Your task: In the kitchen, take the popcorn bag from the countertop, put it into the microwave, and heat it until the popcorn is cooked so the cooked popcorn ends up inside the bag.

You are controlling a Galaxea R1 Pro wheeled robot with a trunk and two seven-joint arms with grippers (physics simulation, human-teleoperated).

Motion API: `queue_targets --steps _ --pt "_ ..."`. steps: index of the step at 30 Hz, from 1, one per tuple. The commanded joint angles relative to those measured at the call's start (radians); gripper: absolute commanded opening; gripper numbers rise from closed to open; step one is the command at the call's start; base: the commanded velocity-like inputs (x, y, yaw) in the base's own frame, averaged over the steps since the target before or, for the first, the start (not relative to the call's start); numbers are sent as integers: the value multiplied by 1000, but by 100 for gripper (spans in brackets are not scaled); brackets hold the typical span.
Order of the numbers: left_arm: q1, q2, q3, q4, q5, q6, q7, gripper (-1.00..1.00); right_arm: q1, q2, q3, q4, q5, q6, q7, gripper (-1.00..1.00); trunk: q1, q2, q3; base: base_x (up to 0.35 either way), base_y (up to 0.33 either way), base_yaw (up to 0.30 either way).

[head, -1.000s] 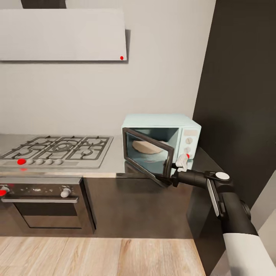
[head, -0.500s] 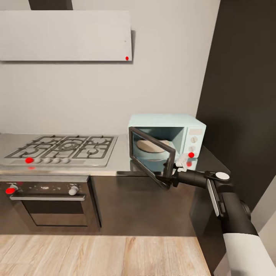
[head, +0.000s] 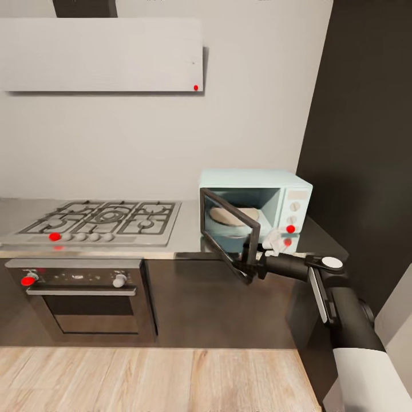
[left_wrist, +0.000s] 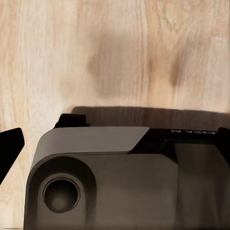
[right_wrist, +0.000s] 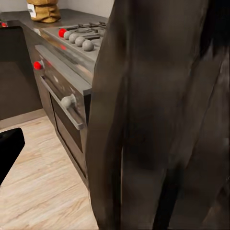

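Observation:
The mint-blue microwave (head: 297, 197) stands on the countertop (head: 186, 243) to the right of the hob, and its dark glass door (head: 229, 232) is swung partly out. A round turntable (head: 232, 216) lies inside it. My right gripper (head: 252, 262) is at the door's free edge and is open, with the door panel (right_wrist: 158, 115) close in front of its camera and one black finger (right_wrist: 8, 147) showing. The golden-tan popcorn bag (right_wrist: 44, 9) stands on the counter beyond the hob, far from that gripper. My left gripper (left_wrist: 115, 141) is open over the wooden floor and holds nothing.
A gas hob (head: 103, 220) with red-marked knobs sits above a dark steel oven (head: 86, 300). A white slanted hood (head: 103, 54) hangs on the grey wall. A tall black cabinet (head: 366, 143) rises right of the microwave. Wooden floor (head: 171, 377) lies in front of the counter.
The camera has shifted, so the whole kitchen slides right in the picture. The door's free edge stays at my right gripper while the microwave body moves away, so the door stands wider.

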Motion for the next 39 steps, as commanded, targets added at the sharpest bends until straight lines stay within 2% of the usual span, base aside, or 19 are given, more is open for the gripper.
queue_targets --steps 1,16,23,39 --pt "-1 -1 5 1 1 -4 -1 100 -1 1 -1 -2 3 11 7 100 0 -1 -1 -81 79 0" --pt "0 -1 3 1 0 -4 -1 100 -1 1 0 -1 3 11 7 100 0 -1 -1 -45 53 0" --pt "0 -1 0 1 -4 -4 -1 100 -1 1 -1 -1 3 11 7 100 0 -1 -1 0 -196 0" --pt "0 -1 4 1 2 -7 -1 100 -1 1 -1 0 3 10 7 100 0 -1 -1 -20 -56 0"
